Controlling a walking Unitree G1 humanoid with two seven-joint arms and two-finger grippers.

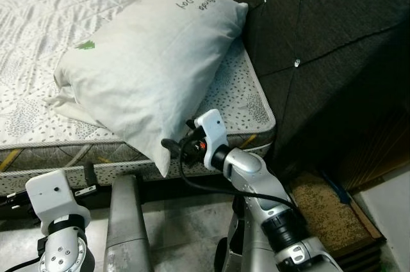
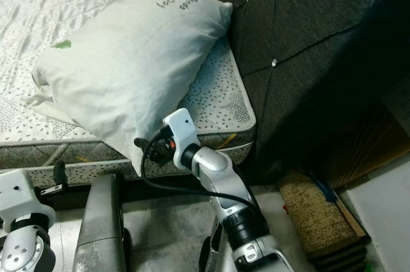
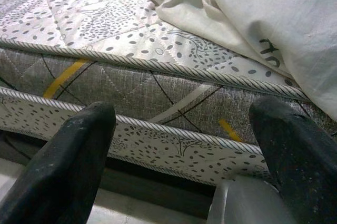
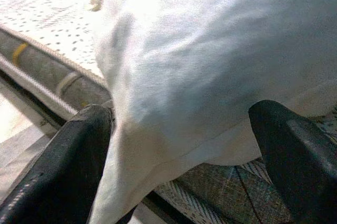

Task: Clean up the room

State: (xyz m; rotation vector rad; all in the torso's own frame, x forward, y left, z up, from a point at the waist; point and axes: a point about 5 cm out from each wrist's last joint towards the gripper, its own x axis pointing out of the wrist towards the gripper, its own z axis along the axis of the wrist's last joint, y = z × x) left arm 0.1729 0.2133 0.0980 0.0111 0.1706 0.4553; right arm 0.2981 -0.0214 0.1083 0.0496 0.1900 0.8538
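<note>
**Here: pillow at the mattress corner, right gripper at its hanging edge**

Lying slantwise on the patterned mattress (image 1: 243, 102), a white pillow (image 1: 150, 61), one corner drooping over the near edge, its far end close to the dark tufted headboard (image 1: 320, 35). Reaching up to that drooping corner, the right gripper (image 4: 179, 145), black fingers (image 4: 63, 166) spread wide on either side of the cloth, not closed on it. Held low before the mattress side, the left gripper (image 3: 181, 155), fingers likewise wide apart, gripping nothing.

One pillow (image 1: 150, 61) is lying on one mattress (image 1: 38, 48).
Two pincers are showing: the left pincer (image 3: 184, 145) and the right pincer (image 4: 184, 145), beside one headboard (image 1: 320, 41).
</note>
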